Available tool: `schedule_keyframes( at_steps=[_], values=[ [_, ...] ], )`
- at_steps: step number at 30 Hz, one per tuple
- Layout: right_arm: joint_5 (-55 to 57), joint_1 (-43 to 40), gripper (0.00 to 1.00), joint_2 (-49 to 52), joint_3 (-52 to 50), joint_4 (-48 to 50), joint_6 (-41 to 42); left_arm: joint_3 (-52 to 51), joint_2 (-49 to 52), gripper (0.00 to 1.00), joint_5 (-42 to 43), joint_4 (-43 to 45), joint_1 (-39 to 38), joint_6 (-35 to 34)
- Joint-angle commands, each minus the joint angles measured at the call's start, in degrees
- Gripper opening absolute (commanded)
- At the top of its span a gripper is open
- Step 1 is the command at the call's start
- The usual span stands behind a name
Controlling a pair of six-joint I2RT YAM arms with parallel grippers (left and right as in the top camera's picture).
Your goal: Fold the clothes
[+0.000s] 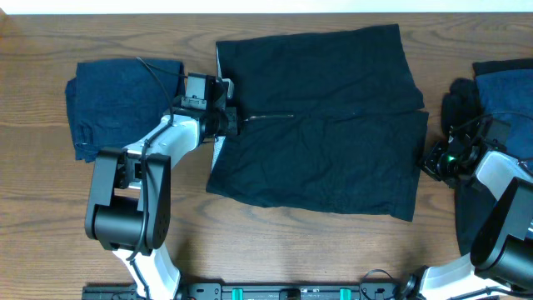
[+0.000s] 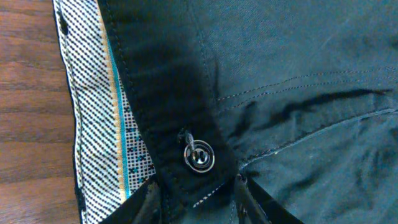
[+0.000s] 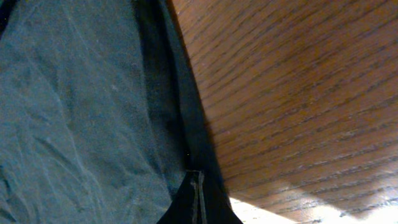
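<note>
Black shorts (image 1: 321,117): spread flat and wide across the middle of the overhead view, waist end at the left, leg hems at the right.
Waistband (image 2: 161,93): folded back, showing a pale dotted inner strip with a teal stripe; a dark button (image 2: 199,155) sits near its end.
Left claw (image 2: 196,205): fingers parted, one on each side of the buttoned waistband end, not clamped on it.
Right claw (image 3: 196,199): fingers pressed together at the shorts' right edge, the dark hem running into the tips.
Navy garment (image 1: 117,100): folded flat, upper left.
Dark clothes heap (image 1: 500,83): far right edge.
Bench (image 1: 50,192): brown woodgrain.
</note>
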Motion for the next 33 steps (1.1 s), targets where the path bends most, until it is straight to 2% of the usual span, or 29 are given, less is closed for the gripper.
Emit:
schedule_keyframes(
  at_steps=[1, 5, 8, 24, 33],
  values=[
    [3.4, 0.3, 0.01, 1.2, -1.2, 0.1, 0.5, 0.0, 1.3, 0.33, 0.4, -0.2, 0.2, -0.2],
    [3.4, 0.3, 0.01, 1.2, -1.2, 0.3, 0.7, 0.1, 1.3, 0.14, 0.4, -0.1, 0.2, -0.2],
    [3.4, 0.3, 0.01, 1.2, -1.2, 0.3, 0.7, 0.1, 1.3, 0.06, 0.4, -0.1, 0.2, -0.2],
    [3.4, 0.3, 0.01, 1.2, -1.2, 0.3, 0.7, 0.1, -4.2, 0.06, 0.3, -1.2, 2.9, -0.2],
    [3.4, 0.3, 0.01, 1.2, -1.2, 0.2, 0.7, 0.1, -4.2, 0.06, -3.8, -4.2, 4.0, -0.1]
  ],
)
